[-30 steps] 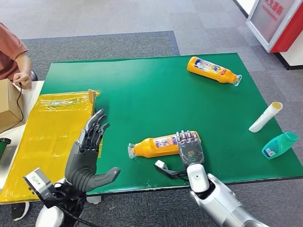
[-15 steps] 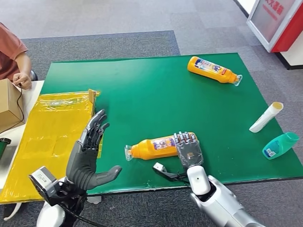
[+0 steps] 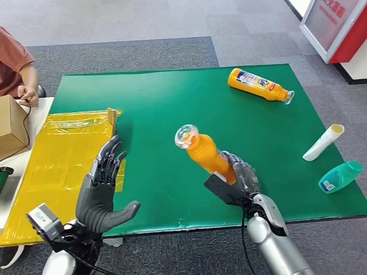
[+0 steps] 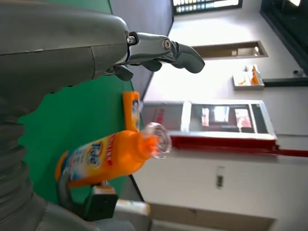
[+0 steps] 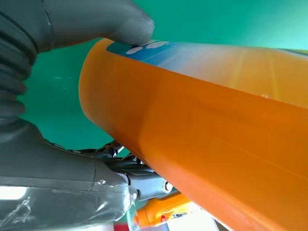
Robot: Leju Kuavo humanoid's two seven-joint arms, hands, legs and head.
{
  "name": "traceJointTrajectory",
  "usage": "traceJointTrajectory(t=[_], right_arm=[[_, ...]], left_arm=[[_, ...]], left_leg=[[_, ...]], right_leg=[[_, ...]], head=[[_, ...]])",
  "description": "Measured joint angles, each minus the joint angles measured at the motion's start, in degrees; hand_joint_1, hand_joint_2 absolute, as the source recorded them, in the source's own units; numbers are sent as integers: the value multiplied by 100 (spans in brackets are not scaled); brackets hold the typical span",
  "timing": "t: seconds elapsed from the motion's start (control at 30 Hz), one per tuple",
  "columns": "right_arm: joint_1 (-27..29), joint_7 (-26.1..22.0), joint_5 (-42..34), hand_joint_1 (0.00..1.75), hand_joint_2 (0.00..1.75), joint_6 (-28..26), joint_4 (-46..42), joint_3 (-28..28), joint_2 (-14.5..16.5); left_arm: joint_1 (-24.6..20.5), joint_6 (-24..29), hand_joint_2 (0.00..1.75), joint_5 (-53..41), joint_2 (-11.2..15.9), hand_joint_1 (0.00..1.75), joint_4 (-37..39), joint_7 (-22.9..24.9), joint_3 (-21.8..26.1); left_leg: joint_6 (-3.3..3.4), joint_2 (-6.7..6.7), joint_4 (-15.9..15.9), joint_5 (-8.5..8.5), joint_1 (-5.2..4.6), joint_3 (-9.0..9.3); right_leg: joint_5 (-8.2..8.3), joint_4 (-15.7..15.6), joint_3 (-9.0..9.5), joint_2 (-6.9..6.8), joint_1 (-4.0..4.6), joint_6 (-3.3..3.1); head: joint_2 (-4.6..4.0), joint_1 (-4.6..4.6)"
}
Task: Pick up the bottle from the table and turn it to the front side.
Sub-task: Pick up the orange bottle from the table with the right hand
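Note:
My right hand (image 3: 241, 177) grips an orange bottle (image 3: 207, 151) by its base and holds it off the green table (image 3: 164, 109), tilted, with its clear cap (image 3: 186, 136) pointing up and toward me. The right wrist view shows the orange bottle (image 5: 203, 120) close up with the thumb (image 5: 105, 21) pressed on its label. From the left wrist view the same bottle (image 4: 109, 156) shows a blue and red label. My left hand (image 3: 104, 186) stands open with fingers spread at the table's near left, holding nothing. A second orange bottle (image 3: 258, 84) lies at the far right of the table.
A yellow plastic sheet (image 3: 56, 160) covers the table's left end. A white tube (image 3: 323, 142) and a teal bottle (image 3: 340, 175) lie at the right edge. A person (image 3: 17, 69) sits at far left beside a cardboard box (image 3: 11, 129). A red and white stand (image 3: 335, 26) is at far right.
My right hand has lifted the near orange bottle off the table and turned it from lying flat to tilted with its cap up. My left hand has shifted slightly.

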Motion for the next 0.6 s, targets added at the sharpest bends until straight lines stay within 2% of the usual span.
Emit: traceJointTrajectory(t=[0.1, 0.27, 0.4, 0.6], right_arm=[[10, -323, -899, 175, 175, 185, -272, -385, 97], [131, -662, -1950, 175, 175, 426, -768, -786, 253], [461, -1064, -2006, 175, 175, -26, -1351, -876, 489], [829, -1350, -1735, 175, 175, -413, -2020, -732, 749]], left_arm=[[57, -16, 175, 278, 4, 0, -51, -132, 19], [79, 512, 175, -278, 31, 0, -180, -457, 54], [171, 911, 175, -994, 66, 0, -452, -718, 67], [165, 1009, 175, -616, 87, 0, -550, -567, 108]], left_leg=[[0, 0, 0, 0, 0, 0], [0, 0, 0, -1, 0, -1], [-1, 0, 0, -2, 0, 0], [-3, 1, -1, -5, 1, 0]], right_leg=[[0, 0, -1, 0, 0, 0], [-1, 0, 0, 0, 0, 0], [-5, 0, -2, 0, 1, -3], [-9, 0, -3, 0, 1, -5]], head=[[0, 1], [0, 1], [0, 0], [0, -1]])
